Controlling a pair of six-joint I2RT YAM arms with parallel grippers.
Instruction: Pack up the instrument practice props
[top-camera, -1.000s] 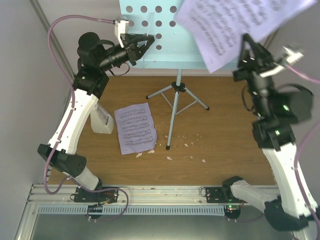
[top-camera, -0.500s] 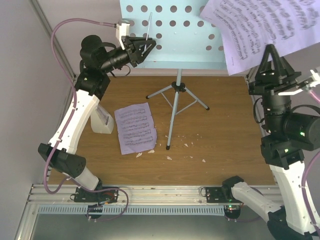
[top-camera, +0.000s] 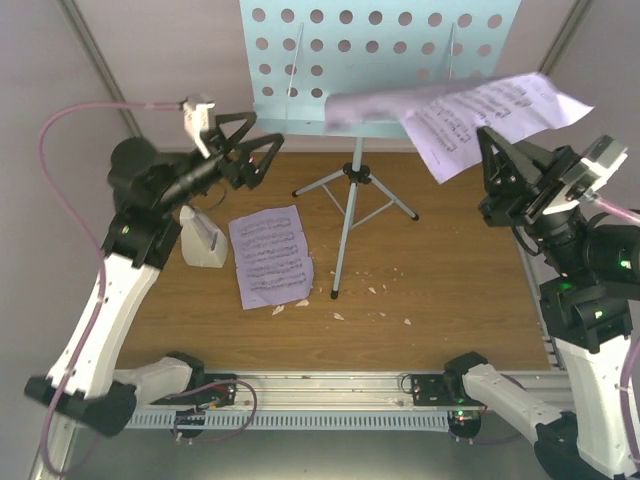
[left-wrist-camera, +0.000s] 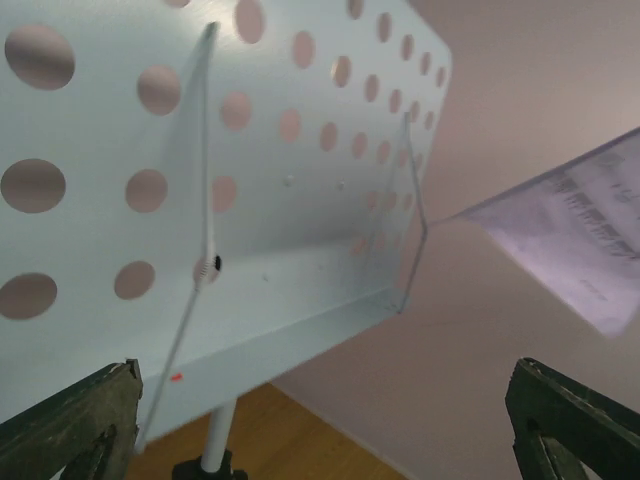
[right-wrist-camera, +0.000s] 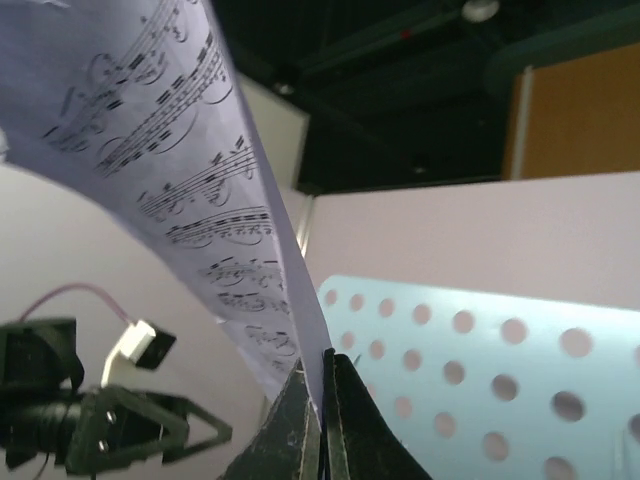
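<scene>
A: In the overhead view, the right gripper (top-camera: 486, 135) is pinched on one lavender sheet-music page (top-camera: 495, 108), held up in front of the light-blue music stand (top-camera: 380, 60). And the left gripper (top-camera: 266, 130)?
B: Jaws spread wide, nothing in them, near the stand's desk. A second page (top-camera: 270, 257) lies flat on the table (top-camera: 450, 260), with the white metronome (top-camera: 203, 240) just left of it.
A: Left wrist cam: fingers far apart, perforated desk ahead.
B: Right wrist cam: fingers closed on the page's edge.
</scene>
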